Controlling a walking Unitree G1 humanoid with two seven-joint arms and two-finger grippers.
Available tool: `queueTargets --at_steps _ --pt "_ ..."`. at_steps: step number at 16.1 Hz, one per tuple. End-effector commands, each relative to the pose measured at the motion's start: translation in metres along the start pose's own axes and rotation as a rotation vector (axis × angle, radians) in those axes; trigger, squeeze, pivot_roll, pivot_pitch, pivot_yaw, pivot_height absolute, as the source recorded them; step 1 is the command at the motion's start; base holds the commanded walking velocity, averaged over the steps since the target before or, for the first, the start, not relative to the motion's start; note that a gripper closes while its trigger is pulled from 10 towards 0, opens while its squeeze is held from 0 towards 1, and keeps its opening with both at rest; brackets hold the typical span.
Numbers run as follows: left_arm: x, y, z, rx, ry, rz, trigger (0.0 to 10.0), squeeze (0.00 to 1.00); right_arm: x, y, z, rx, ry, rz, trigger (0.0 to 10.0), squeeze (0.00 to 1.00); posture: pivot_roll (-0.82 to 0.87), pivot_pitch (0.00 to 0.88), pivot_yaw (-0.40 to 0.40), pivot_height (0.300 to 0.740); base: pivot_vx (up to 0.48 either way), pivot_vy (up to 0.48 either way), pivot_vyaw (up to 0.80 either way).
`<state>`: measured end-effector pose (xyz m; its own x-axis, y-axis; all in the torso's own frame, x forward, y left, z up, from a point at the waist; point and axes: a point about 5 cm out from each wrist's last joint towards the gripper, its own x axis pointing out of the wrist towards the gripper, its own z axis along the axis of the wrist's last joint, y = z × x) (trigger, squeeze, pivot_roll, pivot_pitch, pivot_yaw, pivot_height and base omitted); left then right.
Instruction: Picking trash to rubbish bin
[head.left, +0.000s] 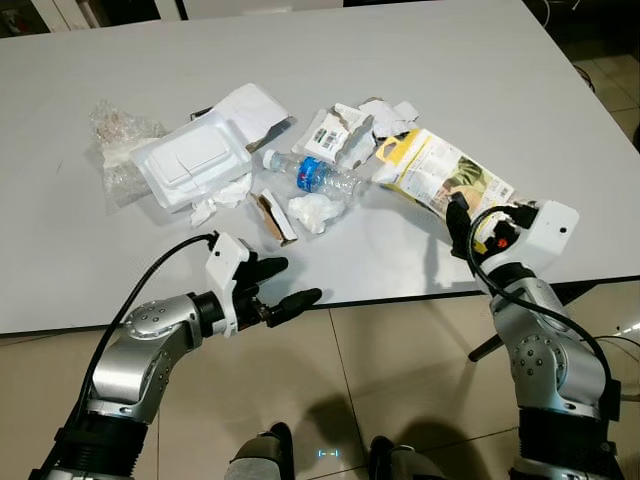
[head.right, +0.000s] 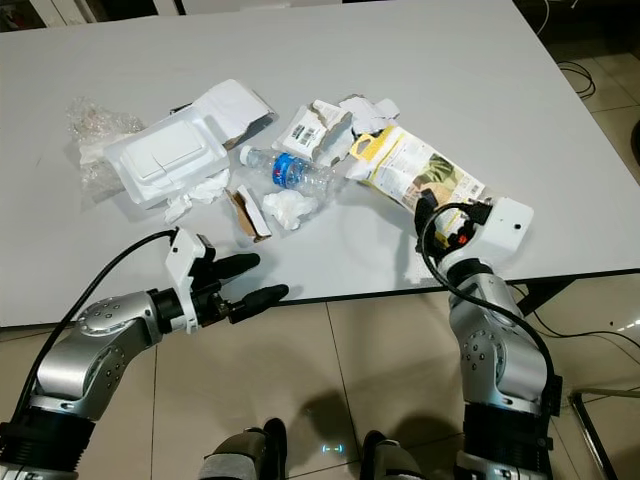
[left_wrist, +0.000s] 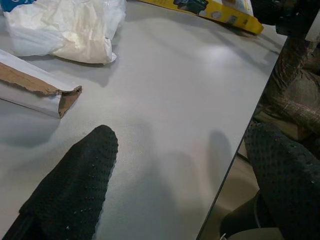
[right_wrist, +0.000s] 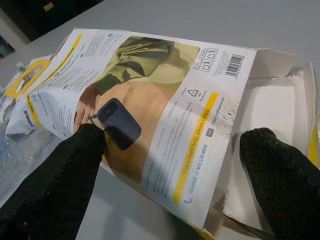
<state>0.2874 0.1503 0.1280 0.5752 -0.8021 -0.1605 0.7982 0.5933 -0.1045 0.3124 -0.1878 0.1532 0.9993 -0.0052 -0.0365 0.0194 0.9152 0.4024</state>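
Over the table top, my right gripper (head.left: 462, 222) spread wide — fingers astride the yellow-printed box (head.left: 440, 174), not closed, left gripper (head.left: 284, 283) agape too — empty

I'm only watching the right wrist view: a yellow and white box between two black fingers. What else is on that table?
Observer: A heap of trash lies on the table: the box, a water bottle, a white foam tray, crumpled tissue and clear plastic wrap.
Operator: Is the box being squeezed?
Observer: I'd say not; the right gripper is open at the box's near end.
Operator: And the other arm?
Observer: The left gripper is open too, holding nothing, at the table's near edge.
Operator: Where is the bin?
Observer: I can't tell from these pictures; under the table edge there are tiles.
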Motion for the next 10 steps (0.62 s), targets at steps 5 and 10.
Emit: queueTargets --at_steps 5,10 --pt "-0.01 0.0 -0.018 -0.019 0.06 -0.004 10.0 0.0 0.006 0.005 -0.005 0.061 -0.037 0.047 0.0 0.0 0.22 0.263 0.037 0.74 0.0 0.0 0.0" --pt "-0.012 -0.001 -0.022 -0.015 0.068 -0.006 10.0 0.0 0.013 0.012 -0.007 0.084 -0.057 0.066 0.0 0.0 0.22 0.263 0.037 0.74 0.0 0.0 0.0"
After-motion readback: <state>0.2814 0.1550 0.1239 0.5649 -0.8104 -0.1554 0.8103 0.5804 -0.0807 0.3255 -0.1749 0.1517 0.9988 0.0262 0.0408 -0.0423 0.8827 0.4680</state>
